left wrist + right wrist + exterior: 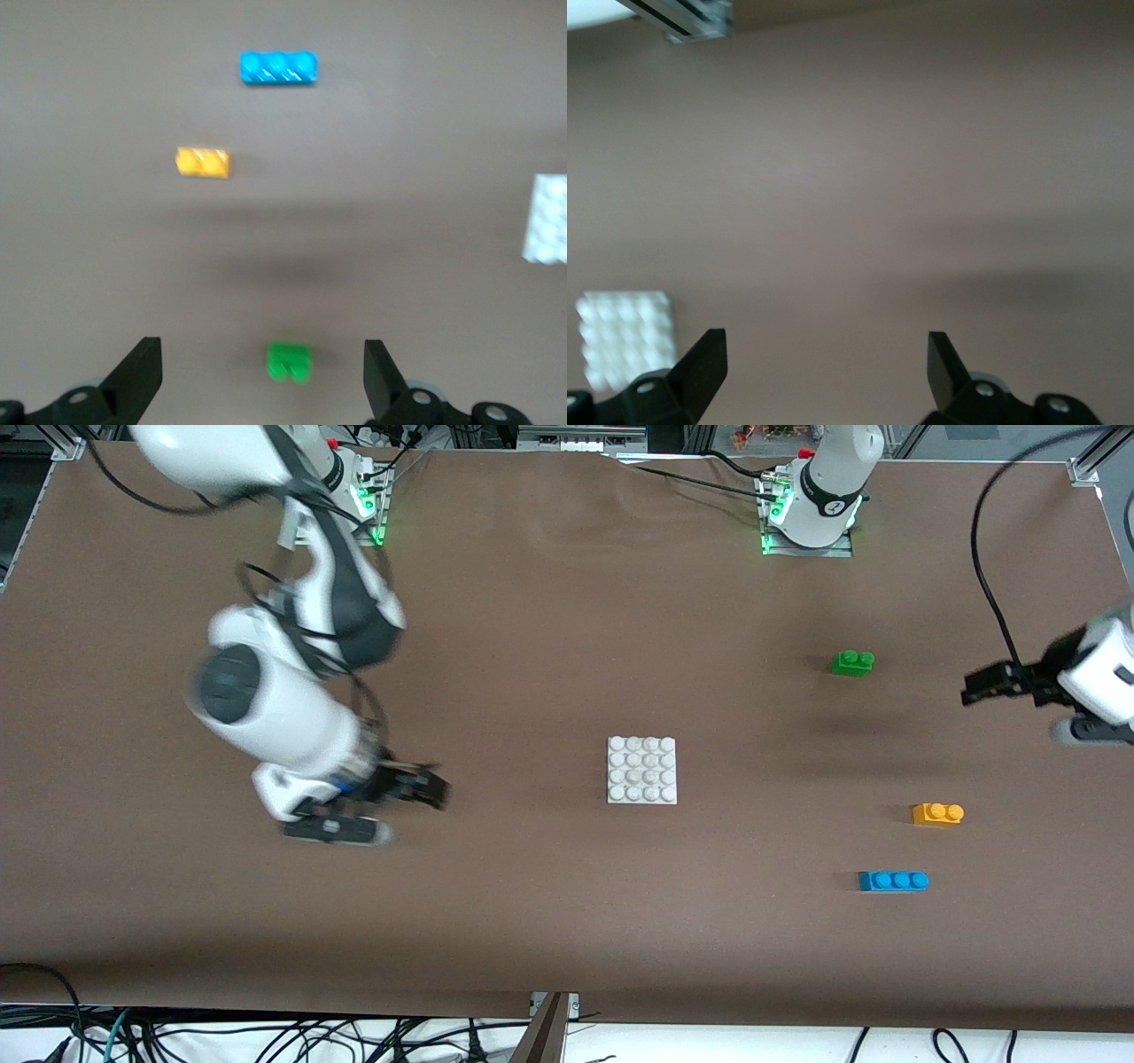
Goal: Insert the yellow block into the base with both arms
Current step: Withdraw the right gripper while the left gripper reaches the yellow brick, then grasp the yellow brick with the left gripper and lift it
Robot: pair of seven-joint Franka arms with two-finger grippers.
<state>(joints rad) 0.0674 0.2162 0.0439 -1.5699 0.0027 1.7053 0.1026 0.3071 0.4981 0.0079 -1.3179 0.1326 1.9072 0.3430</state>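
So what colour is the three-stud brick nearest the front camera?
Blue: the three-stud brick shows best in the front view.

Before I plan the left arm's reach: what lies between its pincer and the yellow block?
Nothing: in the front view only bare brown table separates the open left pincer from the yellow block; the green brick sits off that line.
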